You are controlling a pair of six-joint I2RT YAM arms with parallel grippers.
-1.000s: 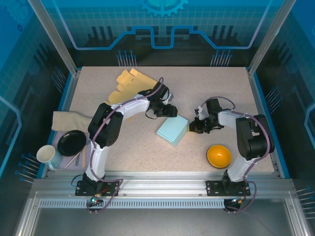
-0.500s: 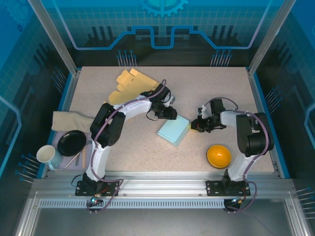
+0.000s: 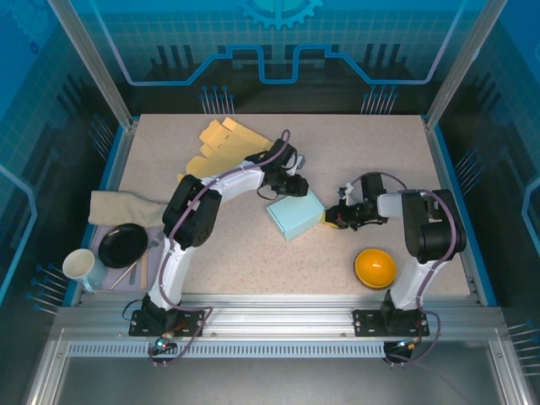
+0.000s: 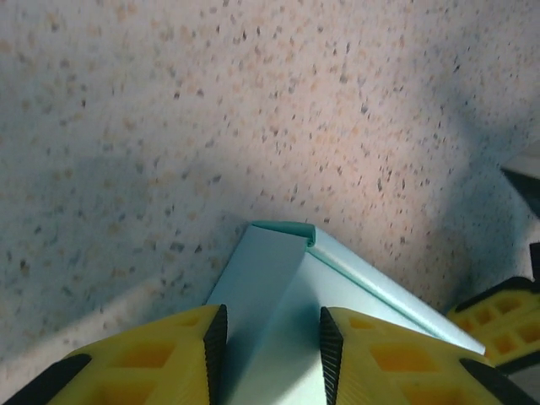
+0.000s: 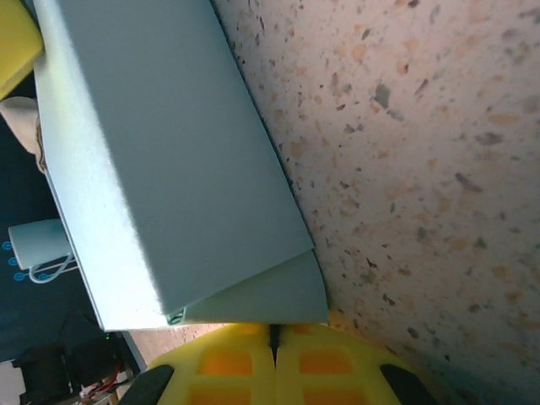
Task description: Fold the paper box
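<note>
Light-blue paper box [image 3: 295, 215] lay flat on the surface [image 3: 363, 152], between both pincers. Left pincer [image 4: 268, 337] sat at the box's far corner, fingers part-way apart with a box panel filling the gap; couldn't tell if clamped. Right pincer [image 5: 274, 337] was fully closed, holding nothing, tips right against the box's right edge.
</note>
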